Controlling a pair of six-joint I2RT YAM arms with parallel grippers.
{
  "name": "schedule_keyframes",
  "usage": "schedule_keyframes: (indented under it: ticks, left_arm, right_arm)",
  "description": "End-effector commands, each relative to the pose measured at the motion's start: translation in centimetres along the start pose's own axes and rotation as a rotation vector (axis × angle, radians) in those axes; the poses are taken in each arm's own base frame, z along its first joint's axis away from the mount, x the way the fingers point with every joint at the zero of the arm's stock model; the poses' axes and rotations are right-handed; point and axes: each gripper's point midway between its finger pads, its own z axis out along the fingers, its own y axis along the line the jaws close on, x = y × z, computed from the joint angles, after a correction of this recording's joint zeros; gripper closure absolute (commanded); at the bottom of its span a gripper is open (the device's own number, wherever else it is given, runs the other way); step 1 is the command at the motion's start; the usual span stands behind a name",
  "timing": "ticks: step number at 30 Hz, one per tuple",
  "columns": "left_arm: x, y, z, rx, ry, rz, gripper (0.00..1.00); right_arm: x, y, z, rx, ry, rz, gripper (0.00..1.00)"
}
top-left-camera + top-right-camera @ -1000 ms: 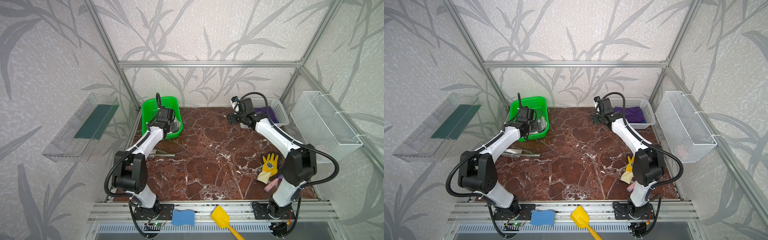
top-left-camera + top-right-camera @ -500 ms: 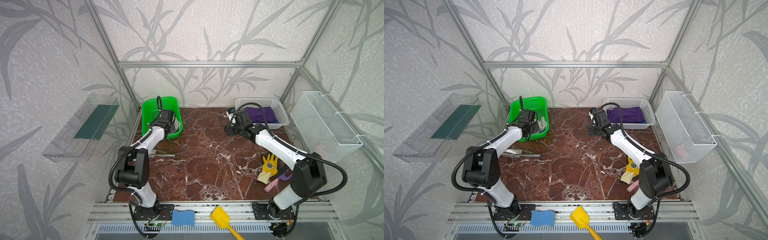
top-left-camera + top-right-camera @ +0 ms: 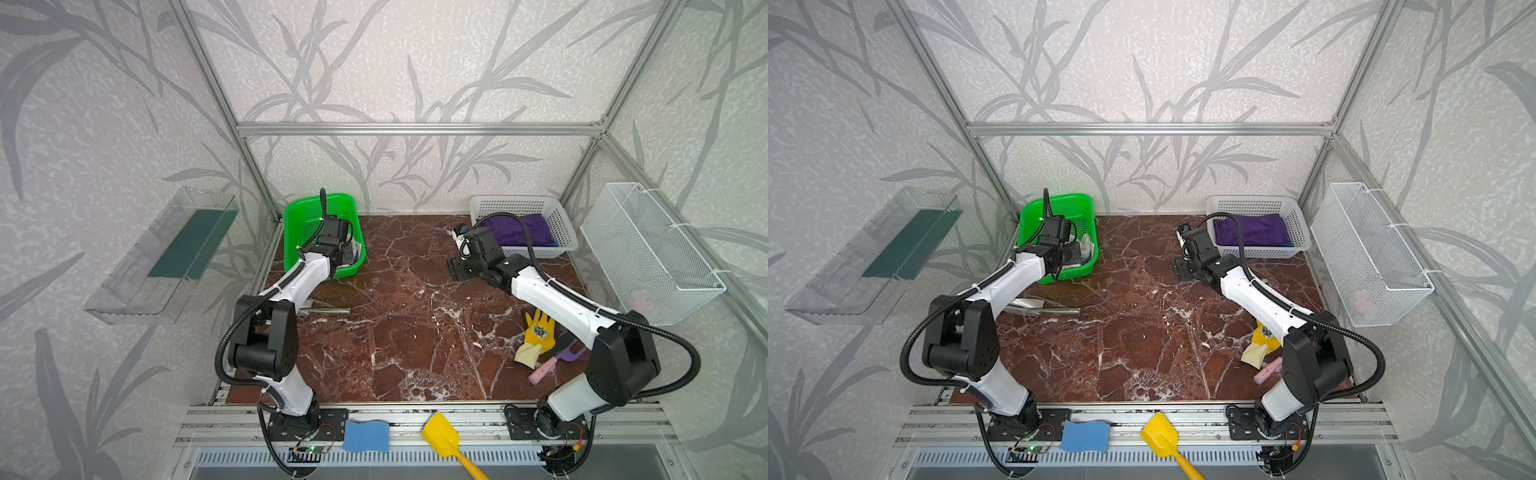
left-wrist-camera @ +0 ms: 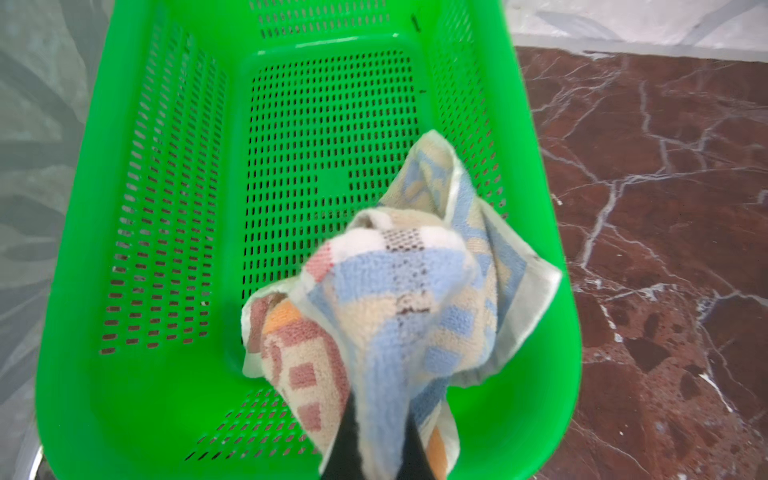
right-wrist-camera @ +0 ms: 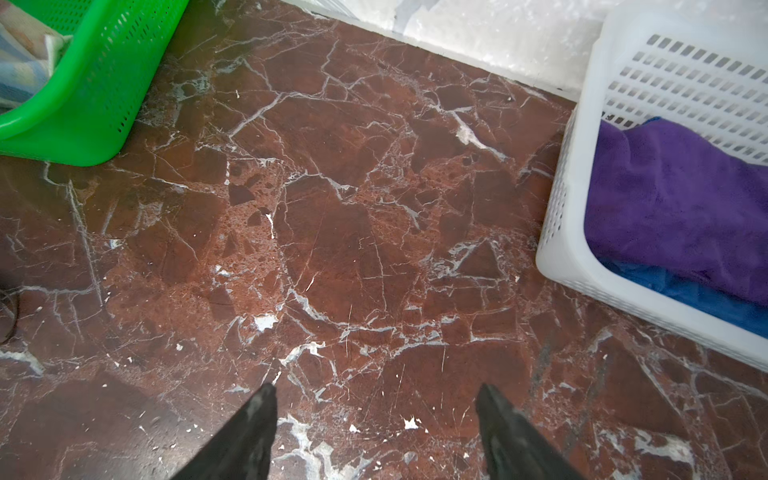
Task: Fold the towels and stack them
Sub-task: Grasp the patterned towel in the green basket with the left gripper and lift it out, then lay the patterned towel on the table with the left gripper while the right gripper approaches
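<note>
Printed towel (image 4: 399, 299) pinched between left fingers (image 4: 345, 453) — in basket (image 4: 124, 395)

From where I stand this is a robotics lab test cell. An aluminium frame (image 3: 415, 129) holds leaf-patterned wall panels (image 3: 415, 62) around a marble-look tabletop (image 3: 415, 332). The left arm (image 3: 299, 278) and right arm (image 3: 548, 295) are bolted to a metal rail (image 3: 478, 419), beside a bare circuit board (image 3: 309, 449) with loose wires. Household bits sit about: a green basket (image 3: 299, 224) and a printed towel (image 4: 407, 299).
</note>
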Motion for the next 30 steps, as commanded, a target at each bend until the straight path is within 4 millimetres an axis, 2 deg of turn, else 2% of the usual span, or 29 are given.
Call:
schedule_keyframes:
  ticks: [1, 5, 9, 12, 16, 19, 24, 27, 30]
  left_arm:
    - [-4.6, -2.9, -5.3, 0.088, -0.209, 0.103, 1.0]
    - [-5.4, -6.8, -9.9, 0.171, -0.344, 0.232, 1.0]
    - [-4.8, -10.6, -14.2, 0.32, -0.417, 0.3, 1.0]
    - [-3.7, -13.1, -16.6, 0.472, -0.422, 0.306, 1.0]
    - [-1.6, -16.2, -18.5, 0.655, -0.403, 0.313, 1.0]
    - [0.3, -18.1, -17.9, 0.715, -0.355, 0.322, 1.0]
    - [3.8, -20.2, -14.2, 0.723, -0.204, 0.277, 1.0]
    - [5.4, -20.3, -11.1, 0.658, -0.119, 0.236, 1.0]
    - [6.8, -20.4, -9.0, 0.615, -0.059, 0.245, 1.0]
  right_arm:
    - [0.4, -0.5, -0.5, 0.03, -0.007, -0.011, 0.25]
    - [1.0, -1.7, -0.1, 0.096, -0.03, 0.01, 0.24]
    - [1.3, -2.6, 0.0, 0.122, -0.055, 0.023, 0.24]
    - [1.7, -3.1, 0.1, 0.13, -0.05, 0.033, 0.24]
    - [2.7, -4.1, 0.1, 0.151, -0.039, 0.047, 0.24]
    - [3.6, -4.8, 0.0, 0.16, -0.028, 0.059, 0.24]
    - [4.9, -4.8, -0.2, 0.15, -0.008, 0.027, 0.24]
    - [5.6, -4.2, 0.2, 0.113, 0.017, 0.001, 0.24]
    - [6.3, -3.6, 0.5, 0.081, 0.039, -0.018, 0.24]
